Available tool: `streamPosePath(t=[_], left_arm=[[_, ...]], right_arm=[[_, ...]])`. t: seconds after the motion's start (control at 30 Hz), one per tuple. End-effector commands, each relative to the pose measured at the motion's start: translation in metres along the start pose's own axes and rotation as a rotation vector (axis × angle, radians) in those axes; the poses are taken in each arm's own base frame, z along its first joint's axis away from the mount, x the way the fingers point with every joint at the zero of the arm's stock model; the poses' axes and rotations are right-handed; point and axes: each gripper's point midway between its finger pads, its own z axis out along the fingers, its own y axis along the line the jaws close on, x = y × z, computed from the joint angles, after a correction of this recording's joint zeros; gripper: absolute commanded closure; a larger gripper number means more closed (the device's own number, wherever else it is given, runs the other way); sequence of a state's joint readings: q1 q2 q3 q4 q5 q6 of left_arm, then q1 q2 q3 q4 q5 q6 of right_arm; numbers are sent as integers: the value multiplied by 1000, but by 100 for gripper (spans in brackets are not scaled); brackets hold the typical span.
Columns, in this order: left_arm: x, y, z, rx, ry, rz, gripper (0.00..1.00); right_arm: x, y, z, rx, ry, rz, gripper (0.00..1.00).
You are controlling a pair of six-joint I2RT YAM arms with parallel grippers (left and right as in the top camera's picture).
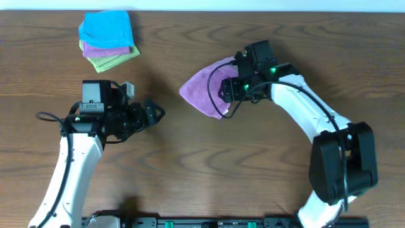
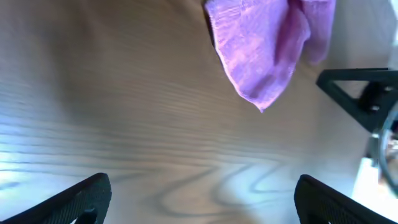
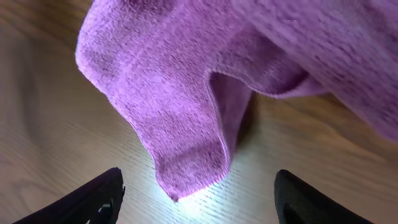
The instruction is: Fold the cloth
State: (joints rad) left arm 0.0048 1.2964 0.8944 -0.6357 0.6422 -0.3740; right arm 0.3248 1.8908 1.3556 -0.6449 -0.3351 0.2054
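Upper left: stack of folded cloths (image 1: 107,39), blue on top.
Left of centre: left gripper (image 1: 157,114), spread wide, empty.
Centre: the cloth (image 1: 201,90), rumpled on table (image 1: 190,164).
Just right: right gripper (image 1: 225,90), jaws parted, straddling a cloth corner without clamping it.

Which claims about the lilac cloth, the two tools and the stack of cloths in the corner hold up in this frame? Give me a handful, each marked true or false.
1. The left tool is open and holds nothing. True.
2. The cloth lies flat and fully spread. False: it is bunched up, with layers overlapping.
3. The right tool is at the cloth, its fingers wide apart. True.
4. The stack of cloths has a green one on top. False: blue is on top, green at the bottom.
5. The left tool touches the cloth. False: bare table shows between them.
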Motion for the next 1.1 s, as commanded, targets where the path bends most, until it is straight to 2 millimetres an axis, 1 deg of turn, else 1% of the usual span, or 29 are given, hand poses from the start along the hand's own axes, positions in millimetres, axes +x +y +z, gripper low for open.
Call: streamPosePath(t=[0.0, 0.13, 0.2, 0.33, 0.37, 0.4, 0.43, 0.47, 0.5, 0.53, 0.57, 0.67, 0.83, 0.9, 0.97, 1.0, 1.07], left_arm=[[0, -14, -2, 68, 17, -24, 5], [1, -18, -2, 90, 24, -14, 5], [0, -18, -2, 92, 21, -9, 5], [-1, -18, -2, 94, 17, -6, 5], [-1, -19, -2, 94, 16, -5, 5], [-1, -19, -2, 94, 16, -5, 4], [-1, -19, -2, 94, 16, -5, 5], [-2, -19, -2, 95, 13, -3, 5], [-3, -19, -2, 97, 9, 0, 4], [-4, -20, -3, 99, 4, 3, 5], [-6, -21, -3, 102, -2, 8, 5], [-12, -24, -5, 104, -23, 21, 4], [-27, -26, -14, 95, -74, 30, 2], [-34, -25, -19, 90, -97, 27, 2], [-38, -23, -22, 89, -110, 21, 2], [-39, -22, -23, 87, -115, 16, 2], [-41, -19, -24, 85, -118, 7, 2]], right_arm=[[11, 0, 22, -34, 57, 40, 25], [16, 0, 40, -48, 81, 37, 27], [15, 3, 46, -54, 78, 38, 31], [14, 10, 55, -64, 69, 32, 45], [14, 12, 57, -66, 71, 31, 49], [15, 13, 60, -68, 74, 27, 58], [17, 15, 62, -71, 79, 26, 63], [20, 18, 67, -72, 90, 20, 78], [22, 20, 68, -75, 95, 16, 85], [24, 23, 69, -82, 101, 10, 94], [26, 28, 70, -93, 106, 5, 99], [34, 50, 70, -165, 136, -17, 99], [63, 113, 70, -349, 225, -78, 99], [79, 145, 70, -417, 256, -139, 99], [93, 166, 73, -427, 274, -193, 99], [96, 169, 75, -403, 272, -212, 92], [97, 166, 82, -318, 248, -219, 65]])
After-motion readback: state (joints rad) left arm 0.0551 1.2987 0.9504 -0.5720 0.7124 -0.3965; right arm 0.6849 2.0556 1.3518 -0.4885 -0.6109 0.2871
